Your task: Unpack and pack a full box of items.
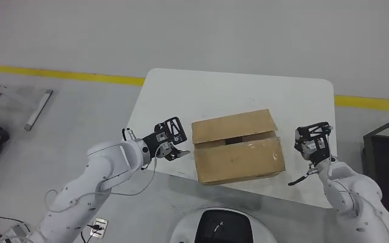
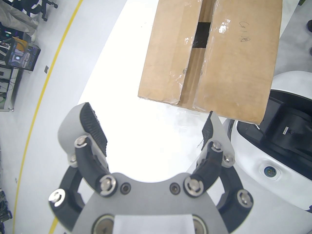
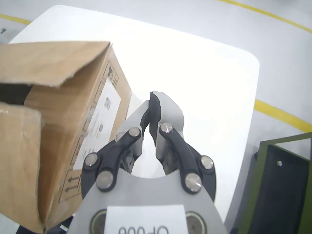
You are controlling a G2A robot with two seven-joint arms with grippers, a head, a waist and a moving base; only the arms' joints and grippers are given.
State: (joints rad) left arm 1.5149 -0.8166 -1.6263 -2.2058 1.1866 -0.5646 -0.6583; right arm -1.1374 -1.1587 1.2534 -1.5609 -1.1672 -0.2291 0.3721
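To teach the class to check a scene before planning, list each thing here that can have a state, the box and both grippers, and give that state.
cardboard box: upright on the white table, top flaps folded over but unsealed, dark gap between them.
left gripper: open, empty, beside one end of the box.
right gripper: shut, empty, beside the other end.

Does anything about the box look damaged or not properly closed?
Yes. The top flaps of the cardboard box do not meet: a dark gap runs between them. One flap is lifted and has a ragged, torn edge. The box also lies slightly askew on the table.
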